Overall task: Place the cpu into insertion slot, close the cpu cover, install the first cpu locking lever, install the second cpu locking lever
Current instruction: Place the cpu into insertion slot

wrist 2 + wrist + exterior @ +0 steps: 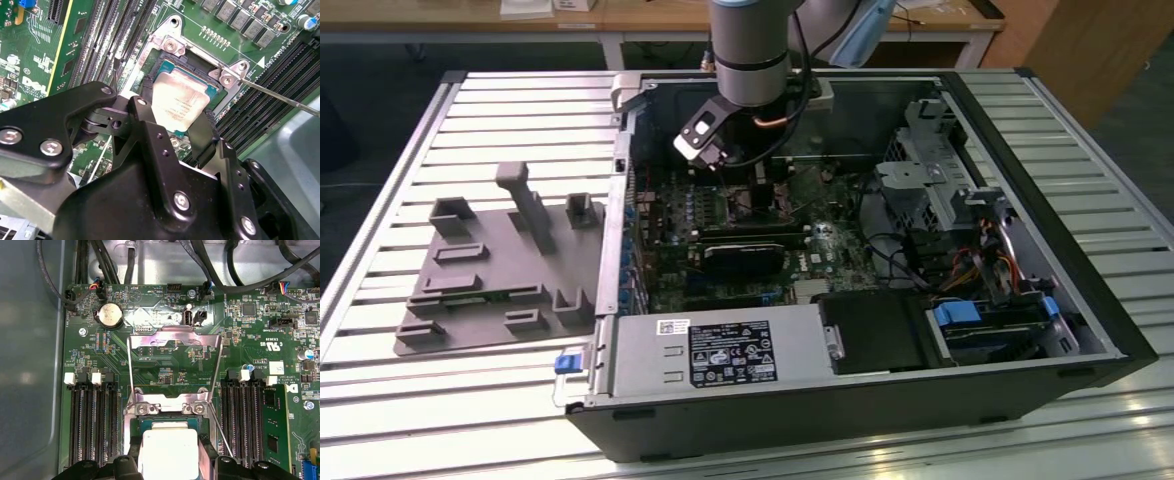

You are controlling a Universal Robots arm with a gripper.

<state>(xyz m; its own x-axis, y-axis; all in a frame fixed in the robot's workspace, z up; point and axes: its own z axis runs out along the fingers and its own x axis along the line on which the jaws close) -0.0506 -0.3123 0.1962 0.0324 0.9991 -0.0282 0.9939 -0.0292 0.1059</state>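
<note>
gripper clasping cpu, over insertion slot, green motherboard around

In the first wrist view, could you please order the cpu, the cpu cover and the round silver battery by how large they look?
1. cpu cover, raised open
2. cpu, cut off by the picture's edge and nearer the camera, so this rank is unsure
3. round battery, clearly smallest
</note>
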